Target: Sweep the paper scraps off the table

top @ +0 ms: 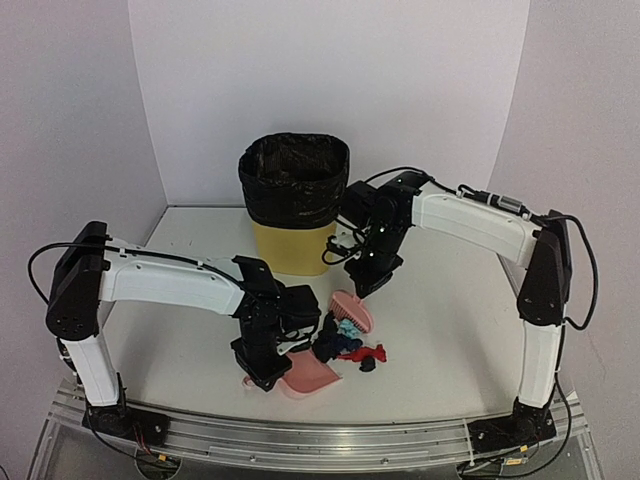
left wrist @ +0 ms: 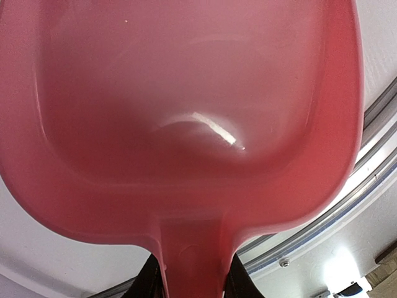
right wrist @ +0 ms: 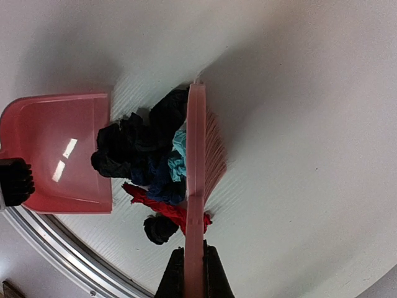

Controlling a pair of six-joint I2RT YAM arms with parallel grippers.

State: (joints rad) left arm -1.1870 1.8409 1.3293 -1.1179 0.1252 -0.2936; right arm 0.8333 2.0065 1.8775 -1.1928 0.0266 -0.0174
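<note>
the paper scraps [right wrist: 146, 158] are gathered in one heap on the table [right wrist: 298, 124]. on one side they are pressed against the pink brush [right wrist: 197, 155], and on the other side the open lip of the pink dustpan [right wrist: 56, 149] is touched. a red scrap and a dark one are seen at the heap's edge. the brush handle is clamped by the right gripper [right wrist: 193, 273], and the dustpan handle by the left gripper [left wrist: 193, 279].

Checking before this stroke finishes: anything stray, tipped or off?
Nothing tipped or damaged. One oddity: a dark wad and a red scrap lie beside the handle of the brush, clear of its bristles. The wad sits beyond the mouth corner of the dustpan, so this stroke may miss it. The dustpan holds nothing yet.
</note>
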